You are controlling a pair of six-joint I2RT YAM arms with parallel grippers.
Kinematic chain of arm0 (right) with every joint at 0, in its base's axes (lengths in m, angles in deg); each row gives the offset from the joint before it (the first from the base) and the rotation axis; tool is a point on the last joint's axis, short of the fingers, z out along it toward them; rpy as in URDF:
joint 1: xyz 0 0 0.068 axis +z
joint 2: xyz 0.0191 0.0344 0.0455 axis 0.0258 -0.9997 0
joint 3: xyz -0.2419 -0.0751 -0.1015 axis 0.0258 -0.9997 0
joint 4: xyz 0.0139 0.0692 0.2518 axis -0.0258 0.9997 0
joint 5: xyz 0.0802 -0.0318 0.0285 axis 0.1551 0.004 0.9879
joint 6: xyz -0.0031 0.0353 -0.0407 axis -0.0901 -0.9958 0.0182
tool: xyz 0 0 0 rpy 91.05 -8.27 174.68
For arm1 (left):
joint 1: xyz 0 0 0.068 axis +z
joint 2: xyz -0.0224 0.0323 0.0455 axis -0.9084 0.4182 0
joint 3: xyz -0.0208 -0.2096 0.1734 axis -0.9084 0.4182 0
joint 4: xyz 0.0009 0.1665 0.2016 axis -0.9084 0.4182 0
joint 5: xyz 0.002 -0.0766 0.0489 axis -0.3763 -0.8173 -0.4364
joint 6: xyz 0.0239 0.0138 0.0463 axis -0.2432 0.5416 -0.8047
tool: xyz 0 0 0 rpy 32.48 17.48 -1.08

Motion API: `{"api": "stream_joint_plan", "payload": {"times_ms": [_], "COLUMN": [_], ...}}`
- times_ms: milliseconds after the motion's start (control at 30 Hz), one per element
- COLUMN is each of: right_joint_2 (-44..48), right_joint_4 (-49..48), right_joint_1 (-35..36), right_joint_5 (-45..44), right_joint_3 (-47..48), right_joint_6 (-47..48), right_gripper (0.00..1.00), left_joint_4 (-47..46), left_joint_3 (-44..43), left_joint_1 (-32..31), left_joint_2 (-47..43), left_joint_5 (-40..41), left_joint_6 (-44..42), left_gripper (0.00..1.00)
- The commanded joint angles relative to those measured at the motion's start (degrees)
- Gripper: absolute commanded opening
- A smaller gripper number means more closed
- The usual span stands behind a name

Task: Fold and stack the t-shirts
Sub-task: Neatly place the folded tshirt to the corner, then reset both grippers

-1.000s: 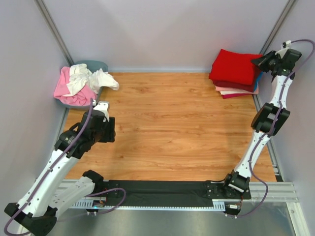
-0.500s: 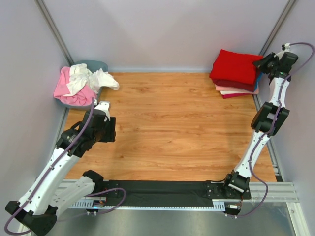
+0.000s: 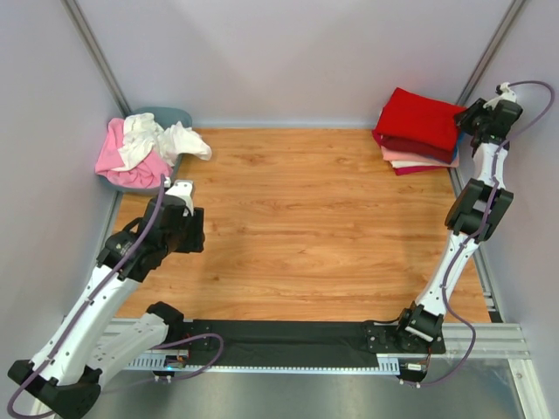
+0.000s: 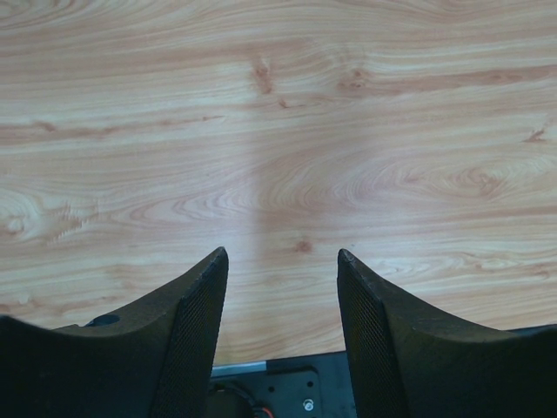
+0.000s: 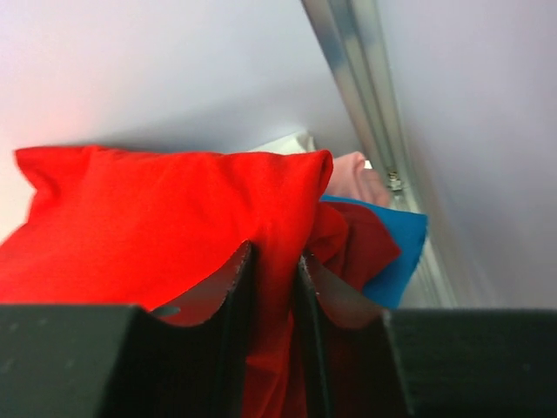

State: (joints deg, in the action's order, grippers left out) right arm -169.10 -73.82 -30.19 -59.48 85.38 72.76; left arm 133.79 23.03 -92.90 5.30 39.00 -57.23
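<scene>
Clearly your right gripper (image 5: 274, 261) had its jaws drawn narrow on a fold at the edge of the bright red t-shirt (image 5: 157, 209), with red cloth pinched between them. That shirt lay on top of the folded stack (image 3: 417, 150), well apart from the grey tub (image 3: 166, 115), at the far corner of the table (image 3: 306, 218) opposite it. Your left gripper (image 4: 280, 261) hung wide and empty over bare wood, near the tub on its near side. In the tub, a pink t-shirt (image 3: 118, 157) and a white t-shirt (image 3: 162, 138) lay crumpled, spilling over its rim. I judged all of it light, limp and unbreakable: such cloth would sag, drag and unfold if lifted by one point. You would have done best to take the next shirt by a shoulder seam or the collar, where the layers bunch thick, and to pinch deep enough that it could not slip.
</scene>
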Motion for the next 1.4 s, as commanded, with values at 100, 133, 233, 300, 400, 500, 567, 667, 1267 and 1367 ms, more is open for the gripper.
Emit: {"api": "stream_joint_plan", "payload": {"times_ms": [100,133,233,300,400,500,567,667,1267,1367], "right_joint_2": [-0.63,-0.37,0.07,1.2,2.44,5.33,7.44,12.1,41.45,44.62], "right_joint_4": [4.6,4.6,4.34,4.6,6.61,8.55,8.56,7.33,-1.54,-3.83], "right_joint_1": [-12.07,-12.25,-12.25,-12.34,-12.34,-12.95,-14.43,-16.46,-26.14,-25.35], "right_joint_5": [-19.22,-19.39,-19.84,-20.27,-23.7,-29.4,-31.34,-32.14,-28.99,-23.28], "right_joint_3": [-6.35,-7.22,-8.89,-11.26,-13.9,-16.09,-18.9,-25.84,-46.69,-44.33], "right_joint_6": [-9.11,-9.28,-9.11,-9.28,-9.9,-10.33,-11.91,-18.23,-38.97,-42.32], "right_gripper": [0.32,0.32,0.33,0.37,0.56,0.73,0.78,0.79,0.75,0.74], "left_joint_4": [-0.76,-0.85,-0.85,-0.94,-0.76,-0.85,-0.76,-1.03,-1.55,-1.47], "left_joint_3": [-0.01,-0.01,-0.01,-0.01,-0.01,0.08,0.08,0.26,0.79,0.7], "left_joint_1": [0.02,0.02,0.02,0.02,0.02,0.02,0.02,0.02,0.02,0.02], "left_joint_2": [-1.43,-1.35,-1.26,-1.61,-2.75,-4.07,-4.77,-6.35,-11.81,-11.02], "left_joint_5": [0.58,0.5,0.14,0.05,0.75,1.2,1.2,1.02,1.11,0.67], "left_joint_6": [-0.08,-0.08,-0.34,-0.26,-0.08,0.01,0.1,0.01,0.1,0.01], "left_gripper": [0.6,0.6,0.6,0.6,0.6,0.6,0.6,0.6,0.61,0.61]}}
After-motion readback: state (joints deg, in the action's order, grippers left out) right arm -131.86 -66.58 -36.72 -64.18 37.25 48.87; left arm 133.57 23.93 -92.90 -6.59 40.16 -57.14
